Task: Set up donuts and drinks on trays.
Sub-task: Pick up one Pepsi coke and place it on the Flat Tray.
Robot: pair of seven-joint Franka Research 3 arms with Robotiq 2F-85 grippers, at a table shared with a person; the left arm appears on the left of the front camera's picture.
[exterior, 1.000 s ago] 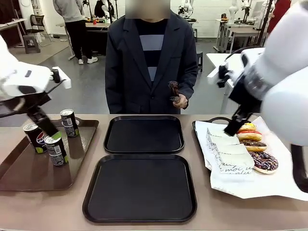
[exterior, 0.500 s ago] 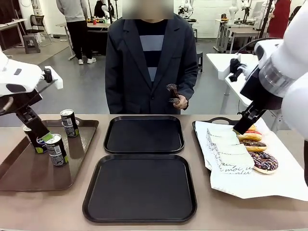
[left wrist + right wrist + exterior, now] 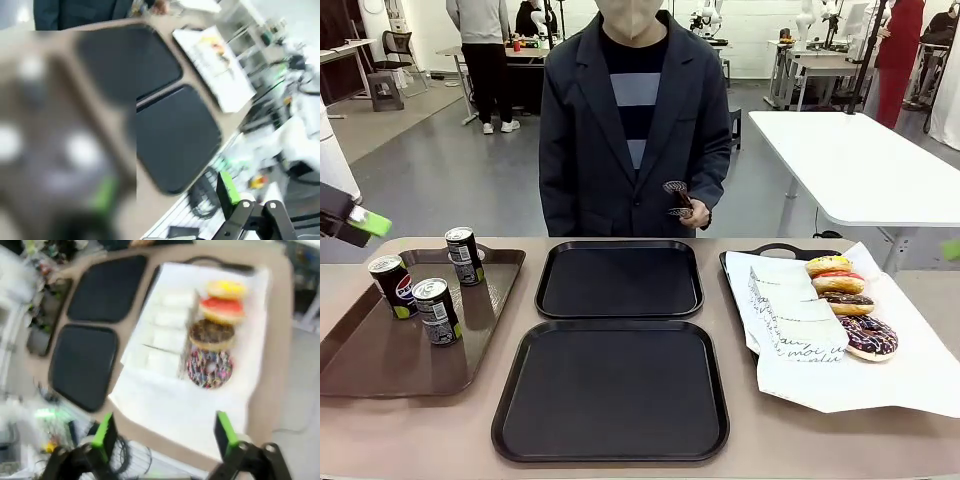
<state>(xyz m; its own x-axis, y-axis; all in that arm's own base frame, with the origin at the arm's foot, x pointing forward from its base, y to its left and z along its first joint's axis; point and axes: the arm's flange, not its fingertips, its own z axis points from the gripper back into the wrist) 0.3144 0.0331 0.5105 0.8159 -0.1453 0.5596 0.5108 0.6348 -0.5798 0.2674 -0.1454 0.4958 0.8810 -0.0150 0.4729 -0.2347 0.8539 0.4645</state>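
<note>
Both claws hang high over the robot's edge of the table (image 3: 410, 430). The left gripper (image 3: 165, 186) has its green pads spread wide with nothing between them. The right gripper (image 3: 164, 426) is just as wide and empty, looking down on the pastry side. Neither touches anything, so the set-up looks not yet begun.

Nearest on the table lies the near black tray (image 3: 610, 395), bare, with the far black tray (image 3: 620, 282) just behind it, also bare. They sit in the middle, probably so that either arm can reach them.

To the left, on the left arm's side, a glossy brown tray (image 3: 380, 350) holds the three cans (image 3: 438, 310), all upright and near one another. They are slim and dark with silver tops, and the Pepsi can (image 3: 393, 286) has a green band.

To the right, white paper (image 3: 860, 385) lines a dark tray (image 3: 780, 246). On it the four donuts (image 3: 847, 303) lie in a row: yellow icing farthest, then red, then chocolate, then chocolate with sprinkles nearest. A stack of white paper sleeves (image 3: 795, 312) with black script lies just beside them, likely for wrapping each one.

At the far side a person (image 3: 635, 130) stands, one hand (image 3: 695, 210) holding a small dark object I cannot identify.
</note>
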